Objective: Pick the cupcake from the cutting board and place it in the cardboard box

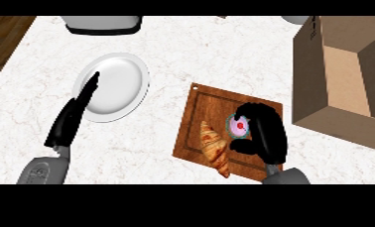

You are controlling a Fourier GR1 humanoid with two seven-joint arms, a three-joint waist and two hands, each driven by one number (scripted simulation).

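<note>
Right hand [264, 133] curls around the cupcake [239, 126] on the board [212, 107]; the croissant [214, 146] lies just beside it. A careless lift could knock the croissant, or clip the box [322, 102] wall beyond the board. Left hand [73, 114] rests open over the plate [121, 80].

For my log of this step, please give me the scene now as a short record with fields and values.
cupcake: on the cutting board, pink frosting, red dot on top
right hand: curled round the cupcake
left hand: open, fingers straight, over the edge of the white plate
croissant: on the cutting board, left of the cupcake
cardboard box: open, at the right of the board
</note>
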